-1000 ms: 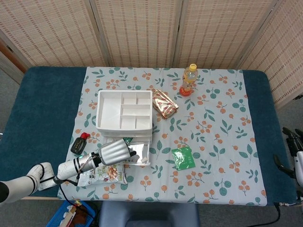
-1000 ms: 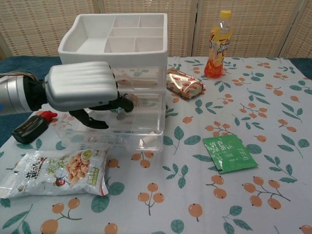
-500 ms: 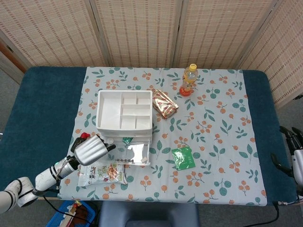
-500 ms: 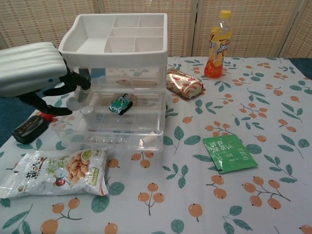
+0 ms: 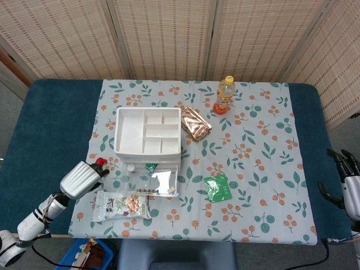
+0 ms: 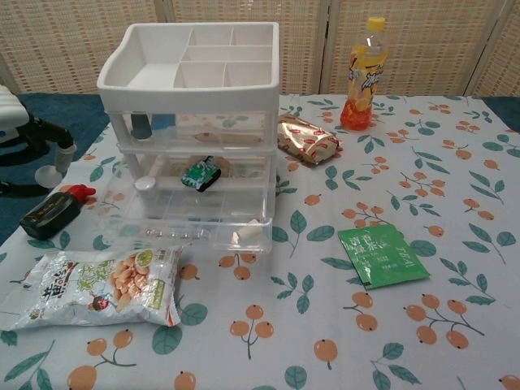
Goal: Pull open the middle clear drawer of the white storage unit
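Storage unit: your white storage unit (image 5: 148, 130) stands on the left half of the tabletop (image 5: 270, 140), its open front facing the near edge, so a drawer pulled out travels toward you.
Drawer: one clear drawer (image 6: 188, 218) juts well out of the front toward the near edge. From the chest view it looks like the lower of the clear tiers. You should check it is the one the task calls the middle, as I cannot settle that from here.
Inside: a small green toy car (image 6: 200, 174) sits in the drawer that is pulled out, visible through the clear plastic.
Left hand: your left hand (image 5: 82, 178) hangs off the unit's left side near the left edge, touching nothing. Its back faces the camera, so I cannot tell how wide the fingers are.
Right hand: your right hand (image 5: 347, 185) waits beyond the right edge, well apart from everything, fingers spread and empty.
Nearby: a snack bag (image 6: 91, 285) lies just in front of the drawer at the near-left corner, and a black device (image 6: 50, 213) rests to the unit's left, both close enough to snag a returning arm.
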{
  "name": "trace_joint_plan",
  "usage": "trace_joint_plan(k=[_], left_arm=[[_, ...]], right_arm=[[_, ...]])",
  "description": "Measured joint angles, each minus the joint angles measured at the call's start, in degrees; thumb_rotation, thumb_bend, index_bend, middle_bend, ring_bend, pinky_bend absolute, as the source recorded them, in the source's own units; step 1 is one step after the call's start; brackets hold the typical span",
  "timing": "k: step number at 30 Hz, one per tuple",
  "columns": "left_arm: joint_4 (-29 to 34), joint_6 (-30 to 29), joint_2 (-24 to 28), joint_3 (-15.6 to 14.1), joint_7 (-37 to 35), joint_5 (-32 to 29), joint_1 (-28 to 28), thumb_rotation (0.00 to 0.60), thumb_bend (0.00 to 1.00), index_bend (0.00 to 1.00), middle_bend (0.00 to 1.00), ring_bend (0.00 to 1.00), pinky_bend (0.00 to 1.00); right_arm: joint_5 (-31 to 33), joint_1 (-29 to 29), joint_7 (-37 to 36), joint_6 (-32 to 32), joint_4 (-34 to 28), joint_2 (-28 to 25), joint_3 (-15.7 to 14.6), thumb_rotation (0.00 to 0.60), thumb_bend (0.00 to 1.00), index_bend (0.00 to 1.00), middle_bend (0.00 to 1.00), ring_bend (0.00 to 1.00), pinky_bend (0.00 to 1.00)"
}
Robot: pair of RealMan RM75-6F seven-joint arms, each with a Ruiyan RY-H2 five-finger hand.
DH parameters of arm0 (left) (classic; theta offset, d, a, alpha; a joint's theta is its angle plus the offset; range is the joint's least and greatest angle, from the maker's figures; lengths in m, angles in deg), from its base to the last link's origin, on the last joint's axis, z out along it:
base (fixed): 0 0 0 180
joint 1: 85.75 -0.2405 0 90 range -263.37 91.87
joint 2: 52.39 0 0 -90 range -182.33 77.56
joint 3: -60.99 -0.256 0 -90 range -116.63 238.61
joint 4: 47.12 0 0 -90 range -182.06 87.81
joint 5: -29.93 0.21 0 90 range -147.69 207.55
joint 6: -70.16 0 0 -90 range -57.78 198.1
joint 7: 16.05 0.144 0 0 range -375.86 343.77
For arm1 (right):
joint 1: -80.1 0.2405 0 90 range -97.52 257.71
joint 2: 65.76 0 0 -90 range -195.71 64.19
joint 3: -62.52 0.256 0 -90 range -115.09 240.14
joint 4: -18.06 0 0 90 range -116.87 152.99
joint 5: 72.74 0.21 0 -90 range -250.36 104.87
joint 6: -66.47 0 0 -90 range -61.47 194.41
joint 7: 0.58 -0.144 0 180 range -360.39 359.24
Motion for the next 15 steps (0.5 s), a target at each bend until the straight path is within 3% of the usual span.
trace_joint_plan(k=[7, 15], left_arm=[[-0.18, 4.64, -0.76, -0.58, -5.28, -2.54, -1.47, 0.6, 0.24, 0.55, 0.89, 0.95, 1.0], [-2.18, 10.16, -3.5, -0.75, -6.22, -3.81, -1.74, 0.6, 0.24, 0.55, 0.88, 0.95, 1.0]], right_arm=[[0.18, 0.07, -0.11, -0.24, 0.21, 0.22, -0.15, 0.6, 0.34, 0.08, 0.21, 0.14, 0.21], [0.41, -0.13, 0.02, -0.02, -0.03, -0.13, -0.19, 0.6, 0.34, 0.08, 0.21, 0.14, 0.21]])
